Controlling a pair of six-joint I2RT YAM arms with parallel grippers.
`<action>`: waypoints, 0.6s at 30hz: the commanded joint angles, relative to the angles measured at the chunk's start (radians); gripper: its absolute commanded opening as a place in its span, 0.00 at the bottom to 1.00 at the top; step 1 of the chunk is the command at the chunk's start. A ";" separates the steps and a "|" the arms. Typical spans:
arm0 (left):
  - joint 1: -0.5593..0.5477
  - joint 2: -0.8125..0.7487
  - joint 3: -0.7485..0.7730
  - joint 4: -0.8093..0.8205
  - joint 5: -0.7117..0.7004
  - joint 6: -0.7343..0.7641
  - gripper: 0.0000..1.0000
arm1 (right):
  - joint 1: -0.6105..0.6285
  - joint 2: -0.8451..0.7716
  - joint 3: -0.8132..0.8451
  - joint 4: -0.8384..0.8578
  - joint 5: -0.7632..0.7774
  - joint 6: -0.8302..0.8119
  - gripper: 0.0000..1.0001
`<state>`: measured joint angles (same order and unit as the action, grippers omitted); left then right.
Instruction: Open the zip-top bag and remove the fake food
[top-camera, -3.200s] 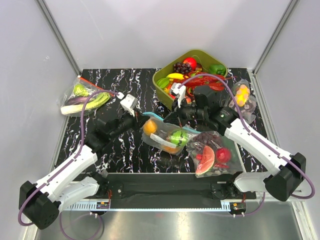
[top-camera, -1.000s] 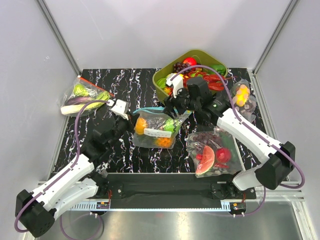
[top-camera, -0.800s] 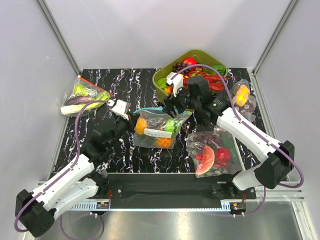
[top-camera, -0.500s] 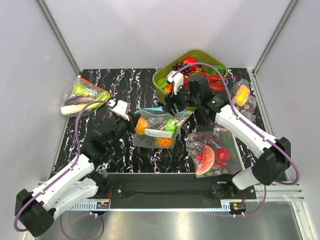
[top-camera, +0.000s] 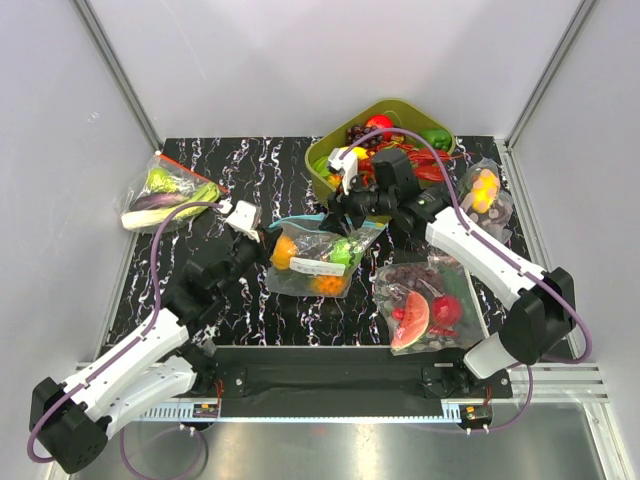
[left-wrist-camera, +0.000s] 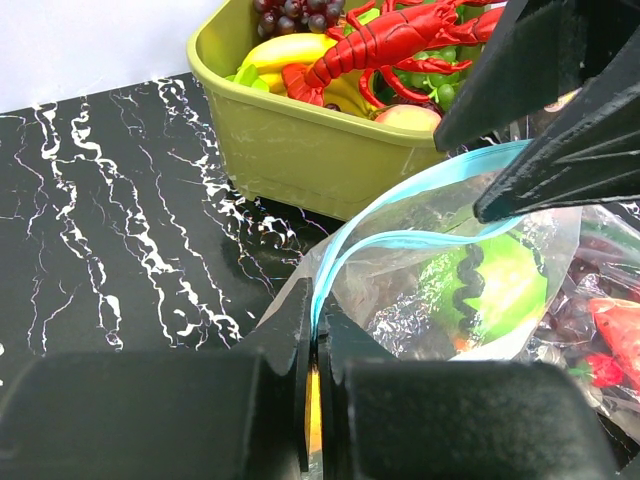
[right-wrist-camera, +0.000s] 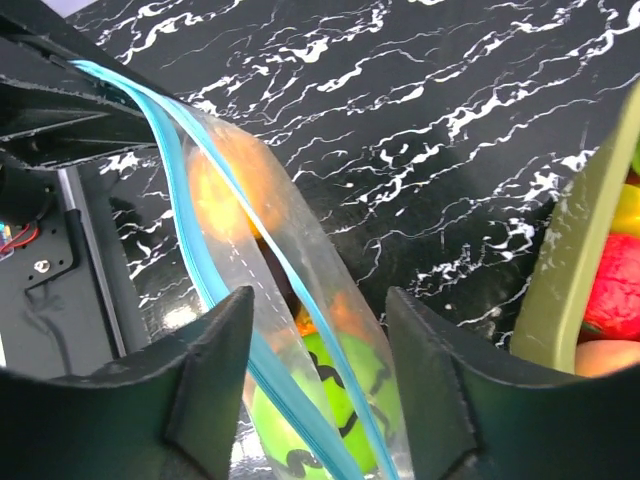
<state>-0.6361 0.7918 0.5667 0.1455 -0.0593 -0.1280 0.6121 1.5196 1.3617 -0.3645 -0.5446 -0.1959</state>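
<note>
Tabletop: zip-top bag crosswise, mouth rearward; left jaws clamping it, right jaws parted.

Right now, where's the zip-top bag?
Top view: the zip-top bag sits mid-table, in front of the green bin, left corner pinched by the left gripper.

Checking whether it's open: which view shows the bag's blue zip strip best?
Right wrist: zip strip runs long, its two sides parted. Left wrist shows the end pinched in the left gripper; top view, a thin line.
</note>
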 joint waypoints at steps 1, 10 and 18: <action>-0.005 -0.012 0.004 0.074 0.018 0.014 0.00 | -0.005 0.019 0.037 0.004 -0.054 0.003 0.59; -0.008 -0.023 0.036 0.023 -0.010 -0.010 0.23 | -0.003 0.044 0.066 0.024 0.044 0.079 0.00; -0.025 -0.065 0.108 -0.118 -0.152 -0.292 0.74 | -0.003 -0.035 0.099 0.030 0.192 0.157 0.00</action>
<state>-0.6540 0.7521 0.6174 0.0380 -0.1600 -0.2558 0.6121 1.5501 1.3891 -0.3649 -0.4267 -0.0799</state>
